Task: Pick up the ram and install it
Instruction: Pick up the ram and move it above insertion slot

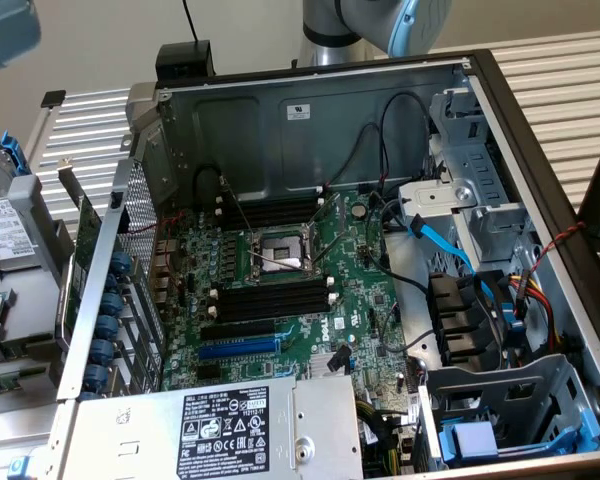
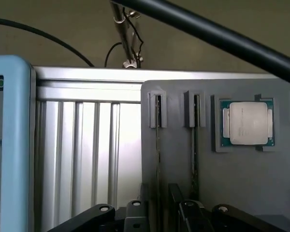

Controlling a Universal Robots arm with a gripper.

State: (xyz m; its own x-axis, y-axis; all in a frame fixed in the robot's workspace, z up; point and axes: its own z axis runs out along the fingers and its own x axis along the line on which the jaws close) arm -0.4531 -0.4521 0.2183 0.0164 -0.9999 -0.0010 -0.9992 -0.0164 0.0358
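Seen edge-on, the ram (image 2: 158,145) is a long thin stick standing in a narrow slot of a grey holder tray (image 2: 179,183). A second thin stick (image 2: 195,145) stands in the neighbouring slot. My gripper (image 2: 162,211) hangs over the near end of the first stick, open, one dark finger (image 2: 135,210) on each side and nothing held. In the exterior view the open computer case shows the green motherboard (image 1: 365,290) with black memory slots (image 1: 275,300) beside the processor socket (image 1: 280,250). The slots have no sticks in them. A part of my arm (image 1: 380,20) rises behind the case.
A processor chip (image 2: 246,123) lies in a recess of the holder tray. Inside the case are a power supply (image 1: 230,425), black and blue cables (image 1: 450,250) and drive cages (image 1: 480,200). A hard drive (image 1: 5,235) and a green card (image 1: 83,245) lie outside the case at the exterior view's left.
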